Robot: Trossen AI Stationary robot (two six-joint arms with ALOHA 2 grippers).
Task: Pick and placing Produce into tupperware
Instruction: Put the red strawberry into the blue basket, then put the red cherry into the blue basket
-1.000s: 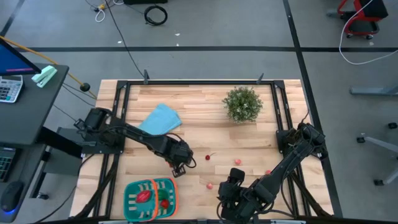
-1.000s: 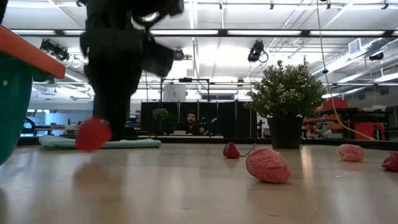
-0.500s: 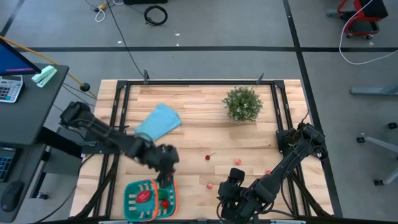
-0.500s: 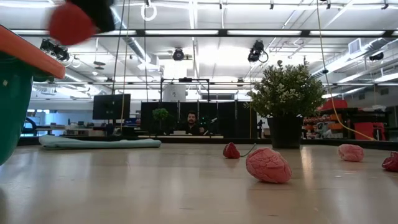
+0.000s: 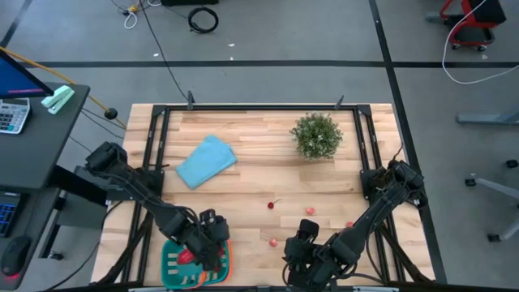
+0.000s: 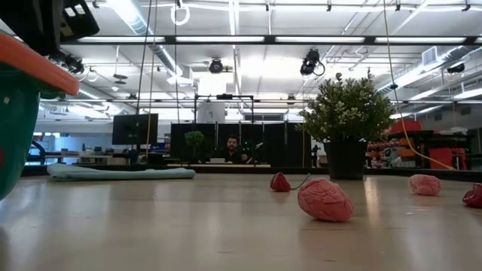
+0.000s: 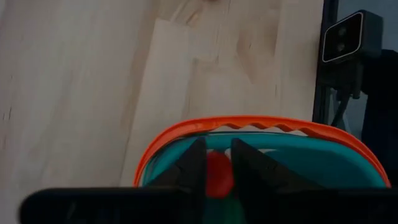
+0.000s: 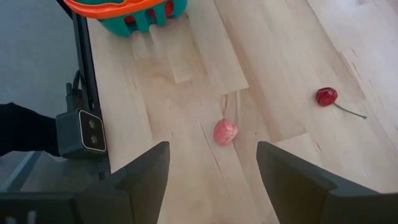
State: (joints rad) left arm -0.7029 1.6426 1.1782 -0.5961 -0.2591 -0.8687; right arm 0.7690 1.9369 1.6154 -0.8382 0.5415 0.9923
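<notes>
The teal tupperware (image 5: 197, 261) with its orange rim (image 7: 249, 122) stands at the table's near edge, left of centre, and holds red pieces (image 5: 185, 256). My left gripper (image 5: 209, 243) (image 7: 219, 146) hangs over it, opening to release a small red round piece of produce (image 7: 219, 175). My right gripper (image 5: 298, 243) (image 8: 211, 180) waits open at the near edge. A pink piece (image 8: 225, 132) (image 5: 274, 242) lies just beyond it. A red cherry (image 5: 271, 205) (image 8: 326, 96) and two more pink pieces (image 5: 310, 212) (image 5: 349, 225) lie on the wood mid-table. My left gripper is releasing the red round piece (image 7: 219, 175) from between its two fingers (image 7: 194, 163), coming from above and pointing down. The piece is lifted clear, over the inside of the tupperware.
A bushy potted plant (image 5: 316, 135) stands toward the far right, and a light blue folded cloth (image 5: 207, 160) lies toward the far left. A small camera (image 8: 81, 134) sits at the near edge. In the low view a person (image 6: 232, 147) sits in the room beyond.
My left gripper, now opening, has lifted the red piece off the table and carried it toward the near edge, from mid-table to above the tupperware. In the low view the piece rose from the wood and left the picture.
</notes>
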